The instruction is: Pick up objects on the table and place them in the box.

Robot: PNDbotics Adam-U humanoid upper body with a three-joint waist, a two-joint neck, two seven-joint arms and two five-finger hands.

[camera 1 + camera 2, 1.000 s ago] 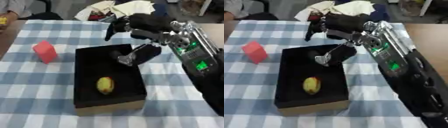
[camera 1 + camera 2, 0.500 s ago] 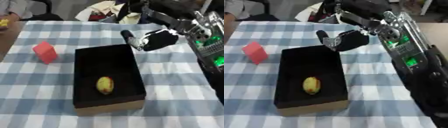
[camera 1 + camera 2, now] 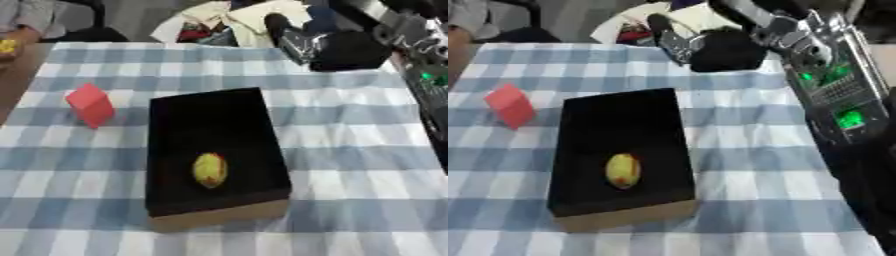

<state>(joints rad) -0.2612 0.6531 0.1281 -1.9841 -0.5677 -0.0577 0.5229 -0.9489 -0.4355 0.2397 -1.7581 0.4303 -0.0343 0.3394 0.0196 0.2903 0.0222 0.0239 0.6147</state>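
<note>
One black rectangular box with tan cardboard sides sits mid-table on the blue-and-white checked tablecloth-covered table, long axis running near-to-far, far end skewed slightly left. One yellow oval fruit with red blotches lies inside, in the near half, long axis roughly along the box. One red block stands upright on the cloth just left of the box's far end, apart from it. One robot hand in view: the right robot hand, up over the far table edge, beyond the box and holding nothing visible; too blurred, cannot tell if fingers are straight or curled. Left robot hand not seen. Right eye view shows more of the right forearm with green lights; left eye view crops it at the edge but shows a yellow bit far left.
</note>
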